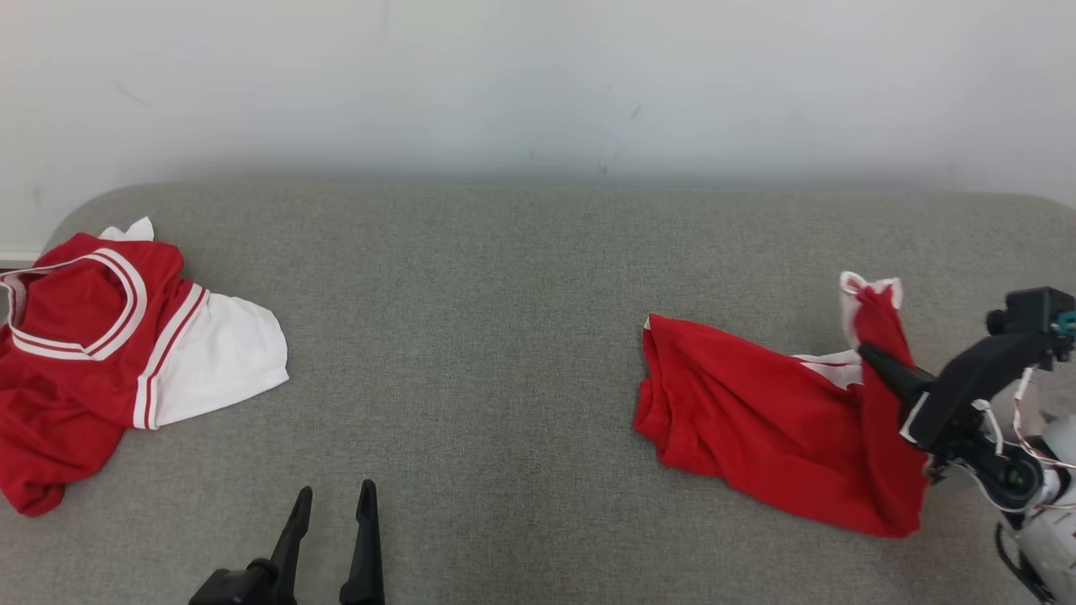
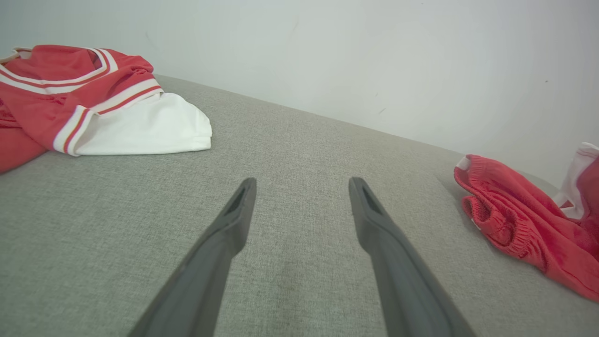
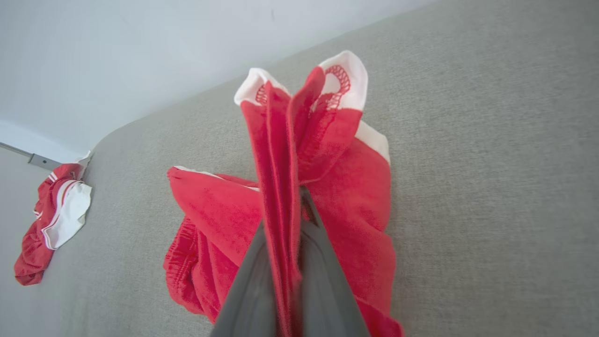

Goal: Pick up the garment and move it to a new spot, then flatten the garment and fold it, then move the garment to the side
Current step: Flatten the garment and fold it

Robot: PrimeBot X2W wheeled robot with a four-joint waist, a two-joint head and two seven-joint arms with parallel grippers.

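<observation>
Red shorts (image 1: 756, 420) lie crumpled at the right of the grey cushion (image 1: 504, 336). Your right gripper (image 1: 870, 355) pinches a raised hem fold; your left gripper (image 1: 334, 500) is spread, holding nothing. The cloth looks light and limp, so take thick seams or the waistband.

Middle of the grey worktop (image 1: 504, 336) is bare from near edge to far edge, the widest lane for a claw. Left edge is blocked: a red-and-white jersey (image 1: 84, 361) is bunched there. Right side: the red garment (image 1: 756, 420) sprawls toward the near right corner. One fold stands up off the surface, pinched in the right claw (image 1: 874, 357), so the obstacle is taller there. Left claw (image 1: 336, 489) sits at the near edge, fingers apart, with only bare fabric ahead of it. A bare strip runs behind both garments along the far edge; the wall (image 1: 538, 84) rises right behind it.
</observation>
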